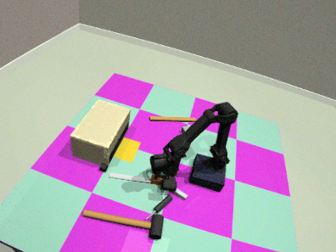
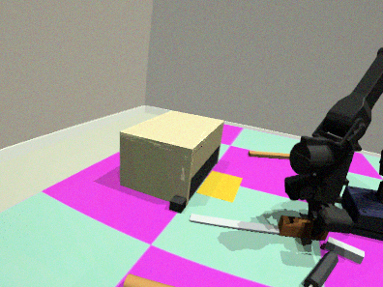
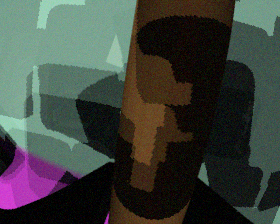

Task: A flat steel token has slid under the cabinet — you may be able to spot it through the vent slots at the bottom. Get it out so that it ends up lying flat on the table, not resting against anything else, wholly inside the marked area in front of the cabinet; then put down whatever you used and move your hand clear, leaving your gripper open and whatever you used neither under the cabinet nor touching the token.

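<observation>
The cream cabinet [image 1: 100, 120] [image 2: 155, 168] stands on the checkered table, with a dark gap low along its front. The token does not show in any view. The marked area is a yellow patch [image 1: 128, 150] [image 2: 220, 186] in front of the cabinet. My gripper [image 1: 160, 181] [image 2: 309, 228] is shut on the brown handle [image 3: 172, 107] of a long tool. The tool's flat pale blade [image 1: 127, 177] [image 2: 232, 222] points toward the cabinet's near front corner, short of it and a little above the table, with its shadow offset below. The fingertips are partly hidden.
A small black block [image 1: 103, 167] [image 2: 177, 204] sits by the cabinet's near front corner. A pale bar [image 1: 181, 193] [image 2: 344, 249] and a dark-handled tool [image 1: 163, 204] [image 2: 322, 270] lie near my gripper. A mallet [image 1: 156, 226] lies nearer the camera, another wooden handle [image 1: 171, 119] [image 2: 268, 155] behind.
</observation>
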Tool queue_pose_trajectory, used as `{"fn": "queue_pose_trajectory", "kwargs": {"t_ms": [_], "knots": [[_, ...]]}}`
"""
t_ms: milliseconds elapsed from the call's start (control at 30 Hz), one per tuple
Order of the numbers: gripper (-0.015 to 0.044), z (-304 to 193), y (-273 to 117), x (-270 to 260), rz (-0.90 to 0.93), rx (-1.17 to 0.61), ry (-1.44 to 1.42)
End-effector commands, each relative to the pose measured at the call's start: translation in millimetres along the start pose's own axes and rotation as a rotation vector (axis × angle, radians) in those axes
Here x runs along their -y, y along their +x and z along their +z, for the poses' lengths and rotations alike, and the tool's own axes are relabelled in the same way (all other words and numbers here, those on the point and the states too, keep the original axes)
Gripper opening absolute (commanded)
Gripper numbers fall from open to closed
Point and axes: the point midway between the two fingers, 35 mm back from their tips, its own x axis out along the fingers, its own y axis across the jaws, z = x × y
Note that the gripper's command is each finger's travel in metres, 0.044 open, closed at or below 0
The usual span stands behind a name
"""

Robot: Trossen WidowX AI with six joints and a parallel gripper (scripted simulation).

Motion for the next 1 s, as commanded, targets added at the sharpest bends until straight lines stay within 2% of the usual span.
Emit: {"fn": "queue_pose_trajectory", "kwargs": {"t_ms": [0, 967], "knots": [[0.0000, 0.9, -0.6, -0.2, 0.000, 0.002, 0.044], [0.0000, 1.0, -0.6, -0.6, 0.000, 0.002, 0.271]]}}
